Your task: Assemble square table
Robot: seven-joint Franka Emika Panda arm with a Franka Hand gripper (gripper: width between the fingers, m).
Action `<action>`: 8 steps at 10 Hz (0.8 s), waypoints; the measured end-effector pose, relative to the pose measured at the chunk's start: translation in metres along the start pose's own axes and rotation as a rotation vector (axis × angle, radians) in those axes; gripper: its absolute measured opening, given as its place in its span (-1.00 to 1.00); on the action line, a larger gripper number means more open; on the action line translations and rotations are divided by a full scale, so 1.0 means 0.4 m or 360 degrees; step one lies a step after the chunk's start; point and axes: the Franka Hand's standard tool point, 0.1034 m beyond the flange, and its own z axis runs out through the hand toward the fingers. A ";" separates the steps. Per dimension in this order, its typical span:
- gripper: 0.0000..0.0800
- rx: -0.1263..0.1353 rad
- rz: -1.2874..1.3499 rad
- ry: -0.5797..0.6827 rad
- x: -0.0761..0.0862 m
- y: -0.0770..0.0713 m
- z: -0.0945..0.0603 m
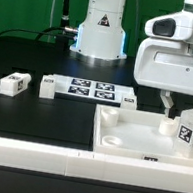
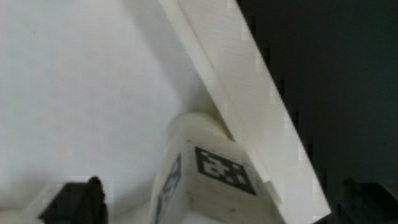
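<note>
White plastic tray top [image 1: 128, 140] holds a blocky tagged leg [image 2: 205, 165]; hand [image 2: 222, 203] spread open.

White arm [image 1: 177, 59] (black fingertips [image 2: 79, 198])

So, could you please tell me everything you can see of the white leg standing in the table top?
The leg is a short white block, plastic by its look, with black-and-white tags on at least two faces. It stands upright on the floor of the table top, beside its rim on the exterior view's right. The open hand hangs over it, jaws either side, not touching.
</note>
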 end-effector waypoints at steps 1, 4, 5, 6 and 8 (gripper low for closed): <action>0.62 -0.0012 -0.0202 0.0000 0.001 0.001 -0.001; 0.62 -0.0030 -0.0711 0.0010 0.014 0.001 -0.009; 0.62 -0.0048 -0.0879 0.0013 0.017 0.000 -0.009; 0.62 -0.0058 -0.0985 0.0016 0.017 0.000 -0.009; 0.32 -0.0059 -0.1090 0.0014 0.018 0.002 -0.009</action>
